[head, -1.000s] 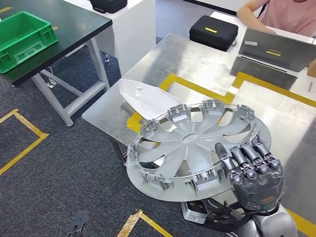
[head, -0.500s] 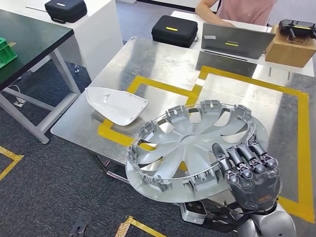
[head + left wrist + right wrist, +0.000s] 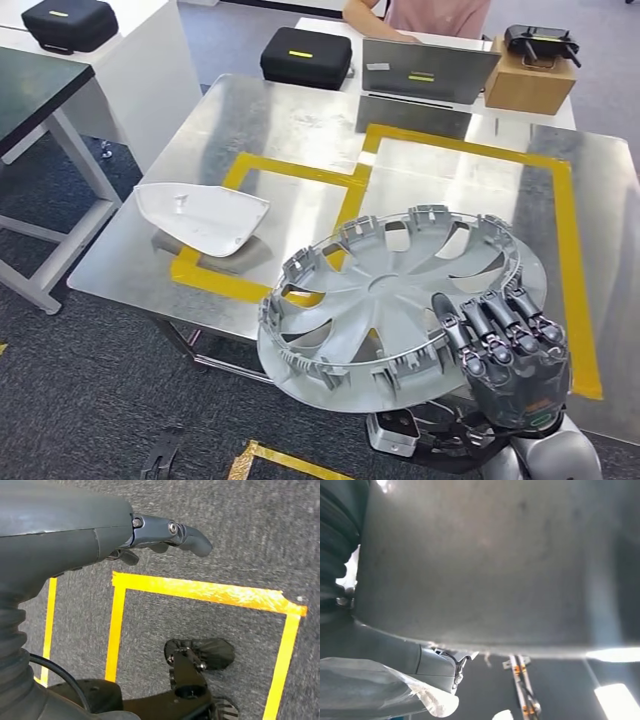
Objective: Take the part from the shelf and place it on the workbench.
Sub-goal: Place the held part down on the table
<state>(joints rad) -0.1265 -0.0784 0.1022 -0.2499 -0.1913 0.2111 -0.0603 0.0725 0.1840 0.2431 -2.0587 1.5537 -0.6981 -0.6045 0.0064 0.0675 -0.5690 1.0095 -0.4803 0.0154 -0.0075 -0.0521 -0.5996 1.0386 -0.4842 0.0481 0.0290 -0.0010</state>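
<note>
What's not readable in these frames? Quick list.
- Head view: the workbench surface under the silver plastic wheel cover is hidden by the cover, so contact or clearance is unknown.
- Head view: the right hand shows dark fingers over the rim; its thumb is hidden below.
- Right wrist view: blurred grey underside, no fine detail readable on it.
- Head view: the person is cut off by the top edge.

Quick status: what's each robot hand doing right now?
Left robot hand: holding nothing, hanging over the floor; open or shut cannot be told.
Right robot hand: gripping the hubcap by its rim.
</note>
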